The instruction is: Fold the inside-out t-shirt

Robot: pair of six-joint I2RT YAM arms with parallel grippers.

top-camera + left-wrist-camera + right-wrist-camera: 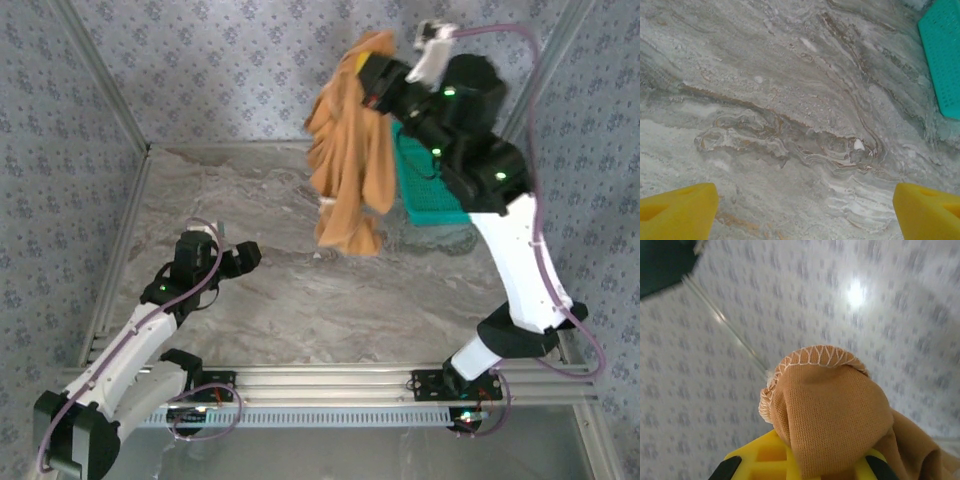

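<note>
Blue-grey patterned wallpaper (230,70) closes off the back and sides of a grey marbled bench (280,290) with metal rails along its edges.

The inside-out t-shirt (350,160) hangs in the upper middle of the top view, right of centre. It is bunched into one long drape, with its long axis running up and down the frame. Its top end is caught at the right gripper (365,70), and its lower end dangles over the far half of the bench. Folds and creases run down its length. Whether the bottom edge touches the bench I cannot tell.

The right gripper is clenched on the top of the shirt. In the right wrist view the tan-orange cloth (830,410) rises from between the yellow fingers (757,460). A seam with white zigzag stitching curls over its top against the wallpaper, and more cloth falls away to the lower right. The shirt therefore sits in the gripper and below it, spilling down the frame.

A teal basket (425,185) sits just right of the hanging shirt in the top view, partly hidden behind the right arm.

The left gripper (240,258) is in the lower left, well apart from the shirt and low over bare bench. It is released, and in the left wrist view its yellow fingertips (677,212) stand wide at the bottom corners. Marbled bench lies between them, and a corner of the basket (942,55) shows at the upper right.
</note>
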